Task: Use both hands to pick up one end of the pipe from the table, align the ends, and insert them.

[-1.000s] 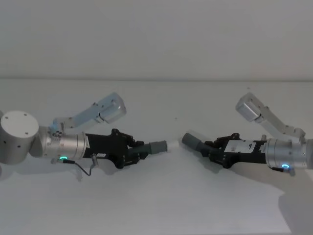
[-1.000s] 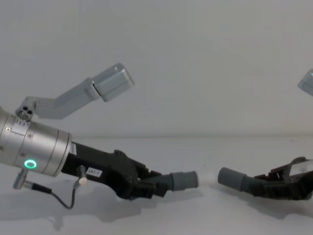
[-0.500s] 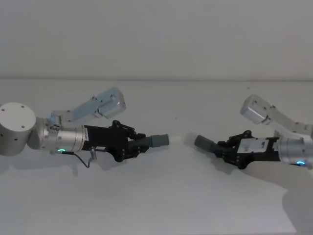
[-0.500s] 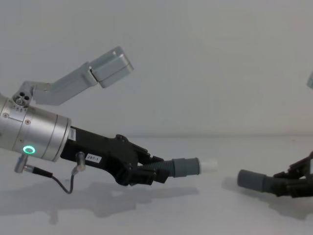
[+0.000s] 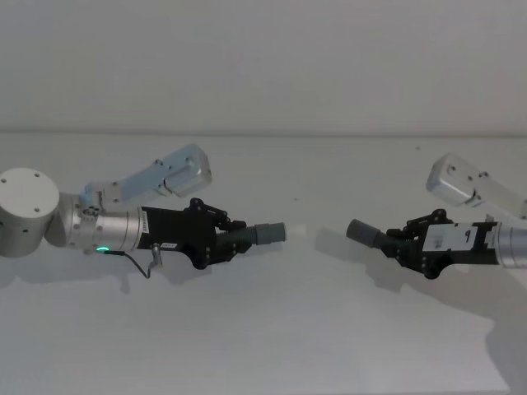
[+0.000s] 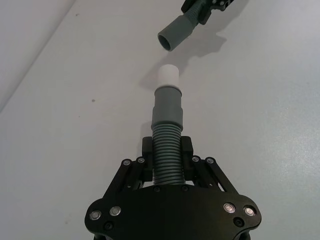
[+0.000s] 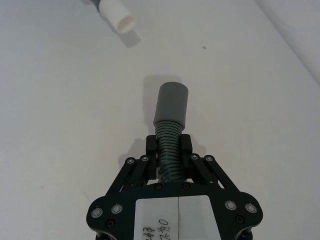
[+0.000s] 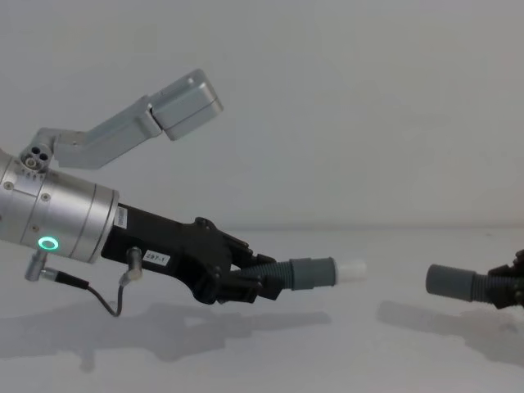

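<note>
The left gripper (image 5: 235, 243) reaches in from the left with its fingers (image 6: 147, 148) closed narrowly on the ribbed part of one hose piece (image 5: 262, 234). Much of those ribs shows between the fingers, and the hose's rear end is hidden under the black gripper body. Its smooth grey cuff (image 6: 167, 107) juts forward, ending in the white spigot (image 6: 168, 76), which in the head view is faint against the white counter (image 5: 272, 329). The right gripper (image 5: 394, 243) comes from the right, its fingers (image 7: 185, 145) pinched on the ribs of the other hose piece (image 5: 362, 233), whose back end is likewise covered. In the chest view that gripper is cut off by the right edge, so little more than the plain cuff (image 8: 452, 282) shows there. The left wrist view shows this cuff's hollow mouth facing the spigot. The two ends point roughly at each other with a clear gap between them, not touching. Both pieces are held off the counter, with soft shadows lying beneath them in the chest view. The counter is plain matte white, marked by one small dark speck (image 5: 297, 197) behind the gap. Its far edge meets a bare pale wall (image 5: 263, 66).
</note>
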